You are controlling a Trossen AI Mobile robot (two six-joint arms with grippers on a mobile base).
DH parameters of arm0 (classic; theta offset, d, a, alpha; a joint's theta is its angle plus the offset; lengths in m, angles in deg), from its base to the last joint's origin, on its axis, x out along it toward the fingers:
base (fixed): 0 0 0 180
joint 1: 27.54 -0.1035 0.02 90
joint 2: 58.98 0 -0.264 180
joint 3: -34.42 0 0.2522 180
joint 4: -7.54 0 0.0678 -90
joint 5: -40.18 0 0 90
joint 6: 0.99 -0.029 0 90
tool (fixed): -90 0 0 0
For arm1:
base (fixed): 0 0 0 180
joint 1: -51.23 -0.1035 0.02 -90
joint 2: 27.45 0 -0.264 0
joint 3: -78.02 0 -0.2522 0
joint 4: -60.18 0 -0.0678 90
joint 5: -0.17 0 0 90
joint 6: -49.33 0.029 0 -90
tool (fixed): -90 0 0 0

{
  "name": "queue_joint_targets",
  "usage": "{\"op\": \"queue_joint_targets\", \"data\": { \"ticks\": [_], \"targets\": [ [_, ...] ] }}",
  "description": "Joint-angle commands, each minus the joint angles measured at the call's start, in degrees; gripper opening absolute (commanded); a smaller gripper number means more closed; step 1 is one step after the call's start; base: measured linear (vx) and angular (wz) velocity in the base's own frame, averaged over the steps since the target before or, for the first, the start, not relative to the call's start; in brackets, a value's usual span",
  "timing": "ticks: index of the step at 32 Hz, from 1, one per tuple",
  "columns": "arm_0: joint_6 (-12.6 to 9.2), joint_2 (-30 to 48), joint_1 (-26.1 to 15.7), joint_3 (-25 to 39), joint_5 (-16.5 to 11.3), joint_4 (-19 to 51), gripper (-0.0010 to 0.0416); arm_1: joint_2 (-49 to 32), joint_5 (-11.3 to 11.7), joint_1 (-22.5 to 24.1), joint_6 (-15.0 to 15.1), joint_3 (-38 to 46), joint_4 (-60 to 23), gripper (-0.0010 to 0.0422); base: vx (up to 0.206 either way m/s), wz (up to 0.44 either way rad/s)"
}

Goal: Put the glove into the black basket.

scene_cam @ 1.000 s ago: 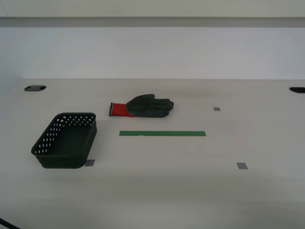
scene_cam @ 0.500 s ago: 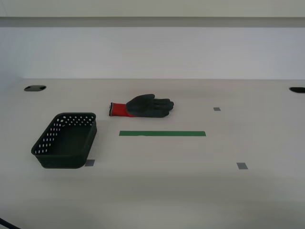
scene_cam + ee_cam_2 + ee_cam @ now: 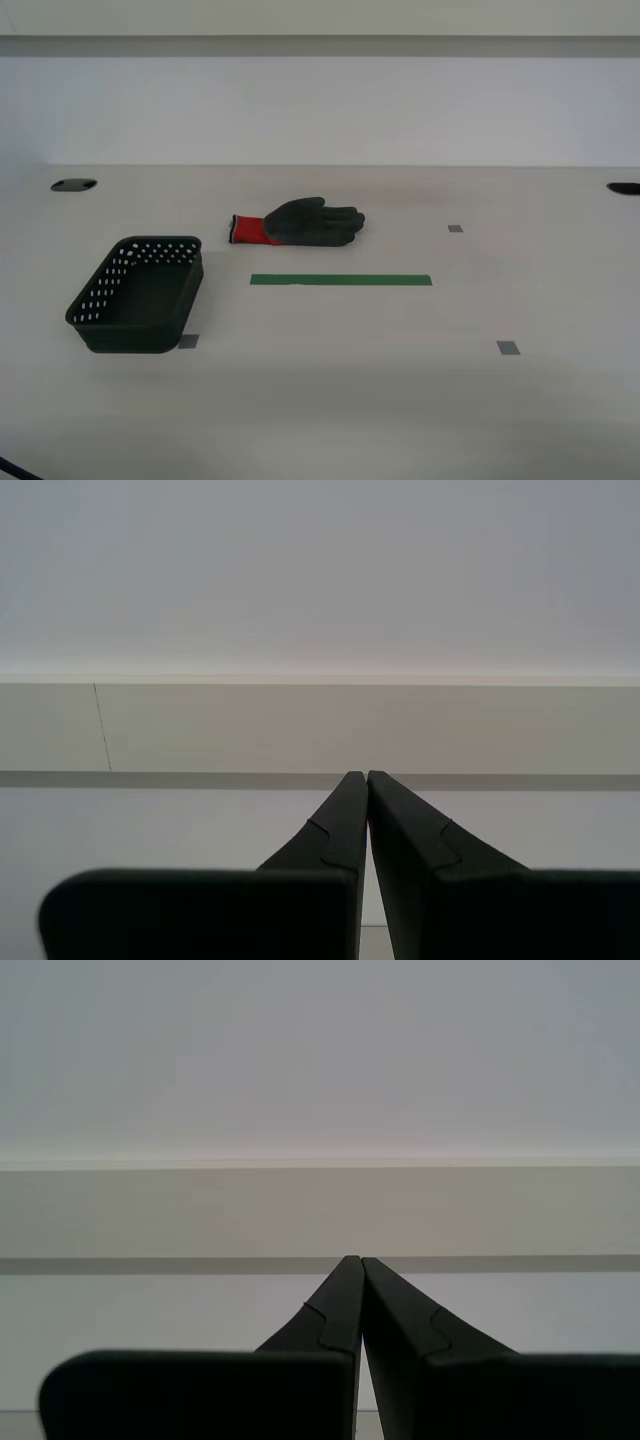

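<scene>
The glove (image 3: 298, 224), dark grey with a red cuff, lies flat on the table near the middle, cuff toward the exterior view's left. The black basket (image 3: 138, 294) with holes in its sides stands empty at the exterior view's left, nearer the front. No arm shows in the exterior view. My first gripper (image 3: 360, 1260) is shut and empty and faces a pale wall. My second gripper (image 3: 367, 775) is shut and empty and faces the same kind of wall. Neither wrist view shows the glove or the basket.
A green tape strip (image 3: 341, 280) lies on the table just in front of the glove. Small grey tape squares (image 3: 508, 348) mark the table (image 3: 400, 400). Dark cable holes (image 3: 73, 185) sit at the back corners. A white wall rises behind the table.
</scene>
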Motion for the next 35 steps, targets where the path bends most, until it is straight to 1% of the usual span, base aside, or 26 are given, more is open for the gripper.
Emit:
{"op": "queue_joint_targets", "data": {
  "ticks": [1,32,33,34,35],
  "targets": [
    [0.0,0.0,0.0,0.1,0.2,-0.1,0.0001,0.0,0.0,0.0,-0.1,0.1,0.2,0.0,0.0,0.0],
    [0.0,0.0,0.0,0.1,0.2,-0.1,0.0001,0.0,0.0,0.0,-0.1,0.8,0.3,0.0,0.0,0.0],
    [0.0,0.0,0.0,0.1,0.2,-0.1,0.0001,0.0,-0.1,0.0,-0.1,1.5,-0.1,0.0,0.0,0.0],
    [0.0,0.0,0.0,0.1,0.2,-0.1,0.0001,0.0,-0.8,0.0,-0.1,2.0,-0.6,0.0,0.0,0.0],
    [0.0,0.0,0.0,0.1,0.2,-0.1,0.0001,0.0,-2.4,0.0,-0.2,2.9,-1.6,0.0,0.0,0.0]
  ]
}}
